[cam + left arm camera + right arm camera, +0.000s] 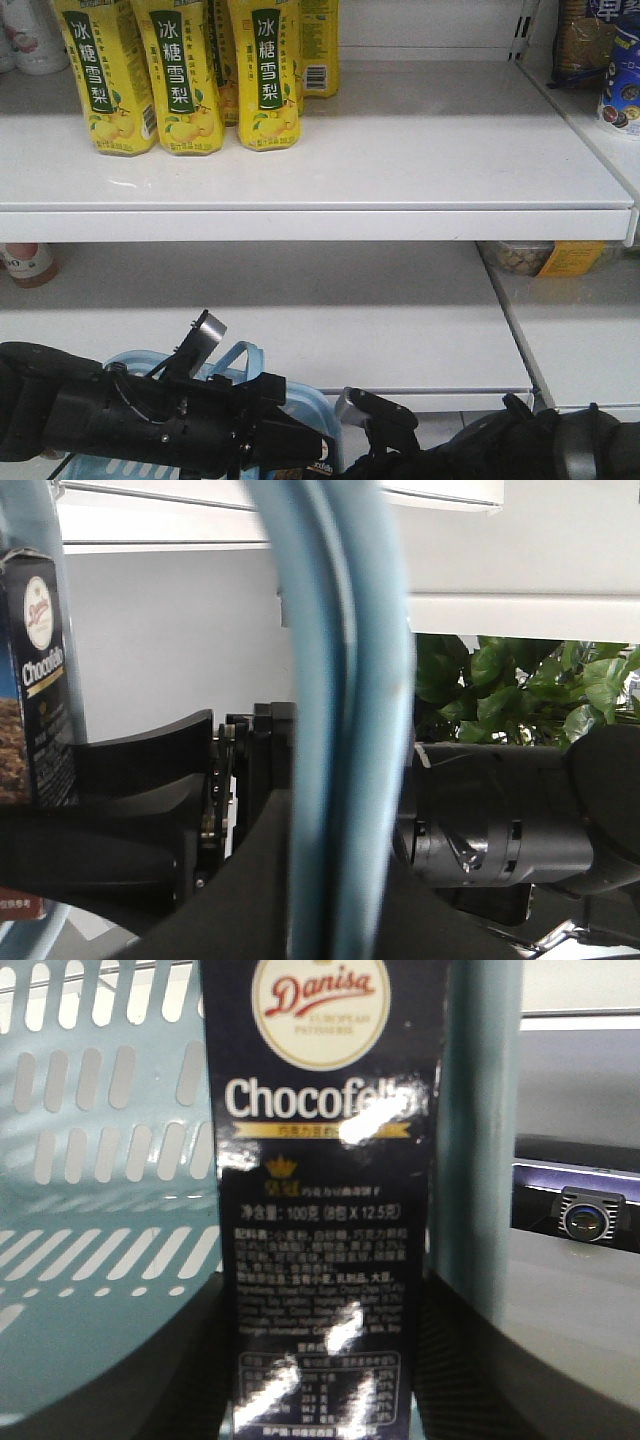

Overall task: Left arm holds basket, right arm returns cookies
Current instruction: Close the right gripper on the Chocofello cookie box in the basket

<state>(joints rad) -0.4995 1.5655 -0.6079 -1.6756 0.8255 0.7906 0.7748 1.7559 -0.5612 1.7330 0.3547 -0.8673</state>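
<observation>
The job is at its first stage: the cookies (320, 1210) stand upright inside the basket (100, 1210), label facing the right wrist camera, with the slotted blue wall just behind them on one side and a blue upright on the other. The right pincer (322, 1290) has its dark fingers pressed against both narrow sides of the box low down, so I judge it closed on the box, which has not been lifted clear. In the front view the left arm (130, 415) lies low over the basket, and in its wrist view the handle (330, 720) runs straight down the middle (so close it is a blur), hiding the left pincer (300, 445); whether that one is clamped I cannot tell. Left to do: raise the box out and set it on the shelf (400, 170), where bare space shows beside the yellow drink bottles (180, 75).
</observation>
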